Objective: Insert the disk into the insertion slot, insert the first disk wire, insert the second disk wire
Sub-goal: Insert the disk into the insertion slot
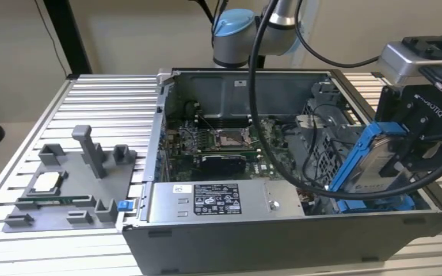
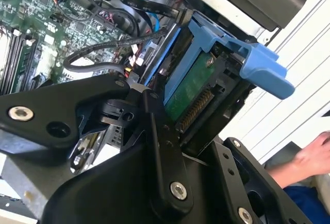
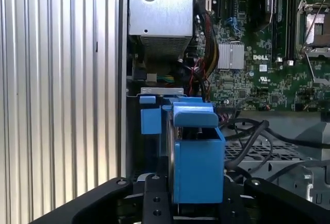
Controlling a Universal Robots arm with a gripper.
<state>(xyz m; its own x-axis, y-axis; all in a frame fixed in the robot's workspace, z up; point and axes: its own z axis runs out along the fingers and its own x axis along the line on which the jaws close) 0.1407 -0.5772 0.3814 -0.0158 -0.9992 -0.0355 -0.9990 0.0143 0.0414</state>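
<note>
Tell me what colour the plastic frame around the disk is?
Bright blue. The frame shows best in the first wrist view.

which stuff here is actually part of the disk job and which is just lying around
In the job:
- the disk, gripped by the hand, tilted above the case
- the insertion slot, blue rails below the disk in the exterior view

Lying about:
- grey power-supply box
- motherboard
- grey fixture plate on the exterior view's left

Robotics lab: slotted aluminium bench [image 1: 106, 92], open PC case [image 1: 282, 241], grey fixture [image 1: 56, 210]
</note>
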